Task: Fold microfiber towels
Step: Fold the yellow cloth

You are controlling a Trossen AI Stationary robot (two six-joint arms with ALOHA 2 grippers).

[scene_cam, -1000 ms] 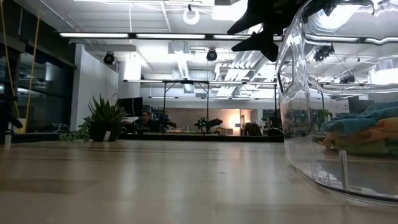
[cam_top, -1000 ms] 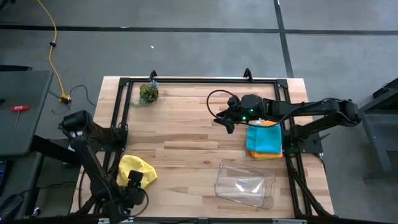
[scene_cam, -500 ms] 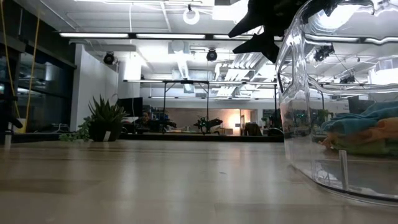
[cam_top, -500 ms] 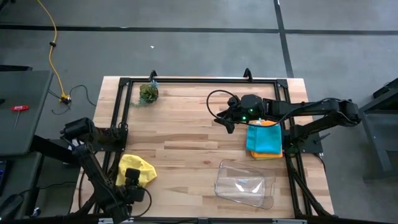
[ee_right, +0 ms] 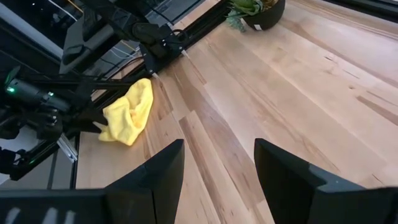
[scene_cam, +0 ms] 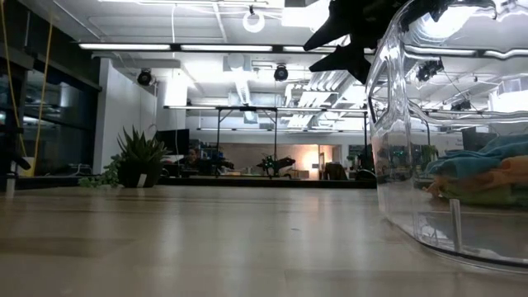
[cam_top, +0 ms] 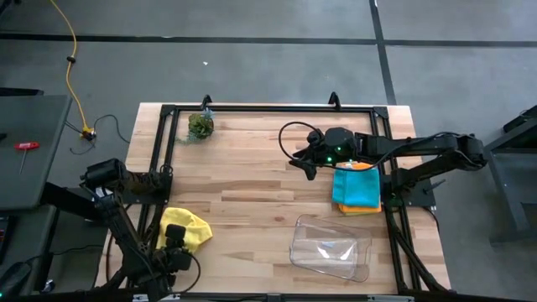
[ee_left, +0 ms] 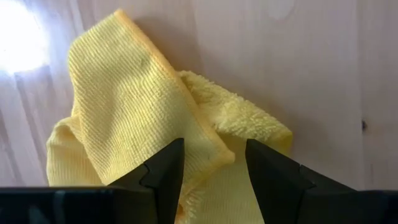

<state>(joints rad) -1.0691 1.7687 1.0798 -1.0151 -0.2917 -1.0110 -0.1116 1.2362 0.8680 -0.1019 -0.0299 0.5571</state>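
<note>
A yellow towel (cam_top: 189, 225) lies crumpled on the table near its front left corner; in the left wrist view the yellow towel (ee_left: 124, 112) shows one flap folded over the rest. My left gripper (ee_left: 214, 180) stands open close above it, pointing steeply down, with the flap's hemmed edge between its fingers. At the right, a teal towel (cam_top: 357, 186) lies on an orange one (cam_top: 362, 166) in a stack. My right gripper (cam_top: 306, 165) hangs open and empty over the table's middle, left of that stack. My left gripper's open fingers (ee_left: 165, 171) stand from above on either side of the yellow towel's folded-over edge (ee_left: 208, 146). I cannot tell whether their tips touch the cloth. The towel lies slack on the table.
A clear plastic tray (cam_top: 330, 246) sits at the front right, close to the low camera (scene_cam: 412, 124). A small potted plant (cam_top: 200, 126) stands at the far left. A black frame (cam_top: 268, 109) borders the table. Bare wood lies between the yellow towel and the tray.
My left gripper has sunk a little toward the yellow towel and tipped more steeply down, edging away from the table's near edge. The towel has stayed where it was.
</note>
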